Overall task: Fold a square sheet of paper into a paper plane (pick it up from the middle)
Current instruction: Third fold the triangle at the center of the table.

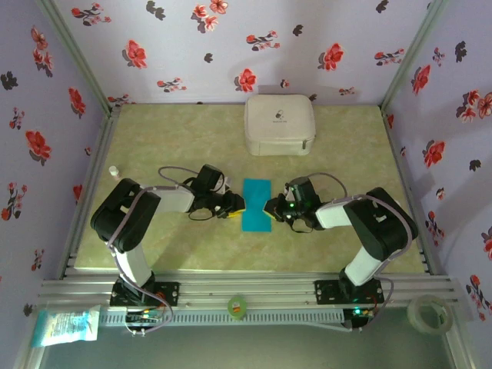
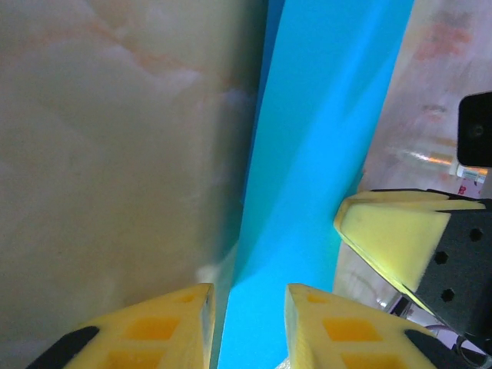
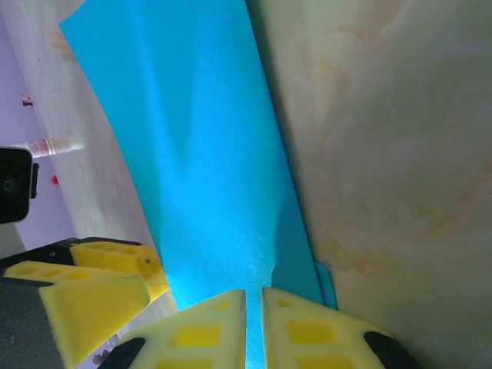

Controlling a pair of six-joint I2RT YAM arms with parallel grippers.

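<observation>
Between the left pincer (image 1: 234, 204) and the right pincer (image 1: 270, 206), a thin, smooth turquoise sheet of paper (image 1: 257, 204) is lying folded into a narrow rectangle on the glossy, marbled beige tabletop (image 1: 169, 138). Its long axis is running crosswise to both pincers. The left pincer's yellow fingers (image 2: 161, 330) are standing narrowly parted, the sheet's edge showing in the gap. The right pincer is straddling the opposite edge, pads almost meeting. Well beyond both pincers, a white rounded-square case (image 1: 280, 124) is sitting.

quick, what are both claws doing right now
left claw: open a little, straddling the edge of the blue paper
right claw: open a crack over the blue paper
</observation>
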